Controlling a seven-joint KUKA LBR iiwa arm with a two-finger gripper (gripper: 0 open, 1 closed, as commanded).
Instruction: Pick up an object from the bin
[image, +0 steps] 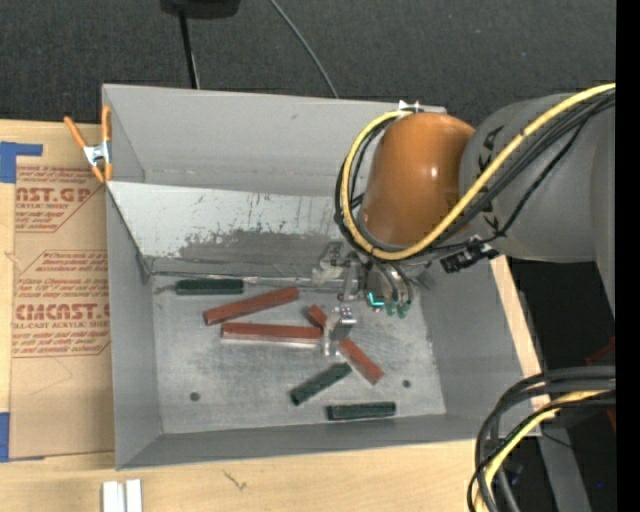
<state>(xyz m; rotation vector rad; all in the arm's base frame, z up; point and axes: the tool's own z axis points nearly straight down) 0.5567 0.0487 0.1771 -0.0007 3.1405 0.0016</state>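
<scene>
Looking into the grey metal bin (128, 330), we take the long flat reddish-brown bar (265, 331) on its floor as our mark. Our gripper (338, 335) stands low over that bar's right end; whether it is open or closed we cannot tell. Just right of that end lies a short slanted reddish-brown bar (362, 363), just above it a small reddish-brown stub (316, 317). Below the long bar's right end lies a slanted dark green bar (320, 383).
</scene>
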